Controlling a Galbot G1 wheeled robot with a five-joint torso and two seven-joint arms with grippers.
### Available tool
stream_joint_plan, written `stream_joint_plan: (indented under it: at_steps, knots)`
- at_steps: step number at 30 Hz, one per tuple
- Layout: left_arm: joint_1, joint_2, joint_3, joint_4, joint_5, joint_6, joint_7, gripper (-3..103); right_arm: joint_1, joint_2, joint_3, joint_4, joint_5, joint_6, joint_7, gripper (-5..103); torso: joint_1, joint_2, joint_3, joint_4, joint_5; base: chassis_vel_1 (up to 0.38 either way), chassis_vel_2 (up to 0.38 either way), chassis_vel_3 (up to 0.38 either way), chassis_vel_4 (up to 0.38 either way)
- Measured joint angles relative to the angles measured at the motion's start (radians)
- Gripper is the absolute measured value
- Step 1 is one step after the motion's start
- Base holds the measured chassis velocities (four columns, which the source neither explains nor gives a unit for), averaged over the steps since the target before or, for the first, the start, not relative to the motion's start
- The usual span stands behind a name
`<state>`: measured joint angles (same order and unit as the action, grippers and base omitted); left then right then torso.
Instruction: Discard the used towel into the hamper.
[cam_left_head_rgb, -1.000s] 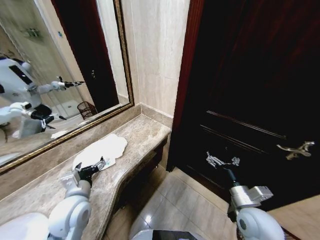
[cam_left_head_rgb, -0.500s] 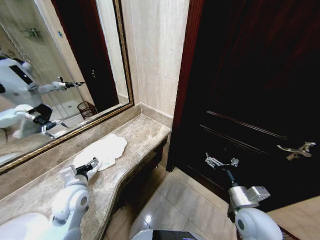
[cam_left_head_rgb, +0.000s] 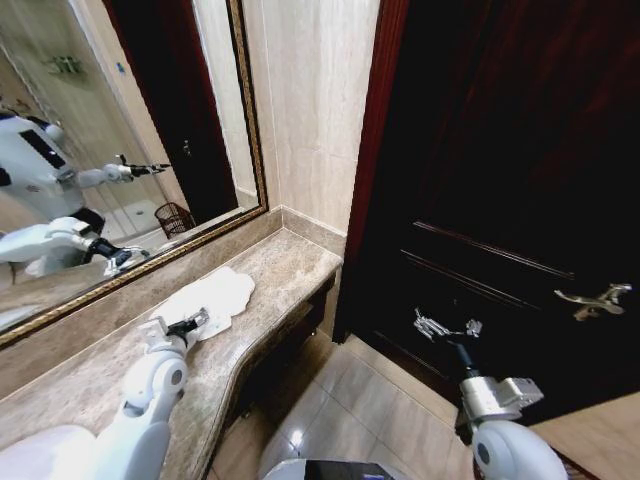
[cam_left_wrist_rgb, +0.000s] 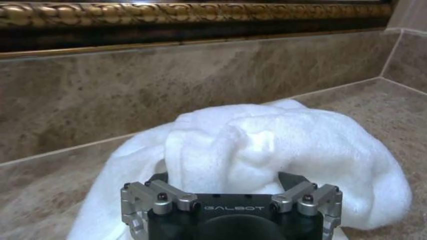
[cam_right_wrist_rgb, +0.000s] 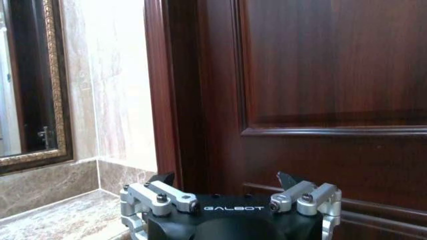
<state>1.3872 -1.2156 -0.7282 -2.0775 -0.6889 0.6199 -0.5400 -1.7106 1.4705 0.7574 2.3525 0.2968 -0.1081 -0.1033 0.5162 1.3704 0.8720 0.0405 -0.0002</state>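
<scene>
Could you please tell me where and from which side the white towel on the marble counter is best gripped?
Probably at the raised fold in the middle of the crumpled white terry towel, approached from the counter's front edge, where the left gripper already sits with open jaws either side of that hump. The bunched ridge offers cloth to pinch; the flat outer edges lie tight on the brown marble counter.

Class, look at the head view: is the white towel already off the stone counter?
No. The towel lies spread on the counter below the mirror, with the left end effector at its near edge.
</scene>
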Motion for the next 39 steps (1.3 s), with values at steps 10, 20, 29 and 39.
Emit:
stream_joint_plan:
  at_steps: [10,20,29,39]
  knots:
    - [-0.016,0.008,0.013,0.038,0.009,-0.019,0.021,99,-0.004,0.012,0.003,0.008,-0.008,0.007,0.018,100,0.0,0.0,0.0,0.0,0.0001,0.0,0.0,0.0,0.0]
    - [-0.012,0.015,0.009,0.048,0.007,-0.026,0.031,57,-0.001,0.03,-0.007,-0.001,-0.02,0.012,0.019,100,0.0,0.0,0.0,0.0,0.0002,0.0,0.0,0.0,0.0]
    - [-0.011,0.019,0.003,0.05,0.006,-0.03,0.044,30,0.0,0.031,-0.006,0.003,-0.021,0.012,0.022,100,0.0,0.0,0.0,0.0,0.0002,0.0,0.0,0.0,0.0]
    - [0.002,0.021,-0.003,0.032,0.008,-0.066,0.077,2,-0.002,0.032,-0.007,0.018,-0.023,0.011,0.027,100,0.0,0.0,0.0,0.0001,0.0001,0.0,0.0,0.0,0.0]
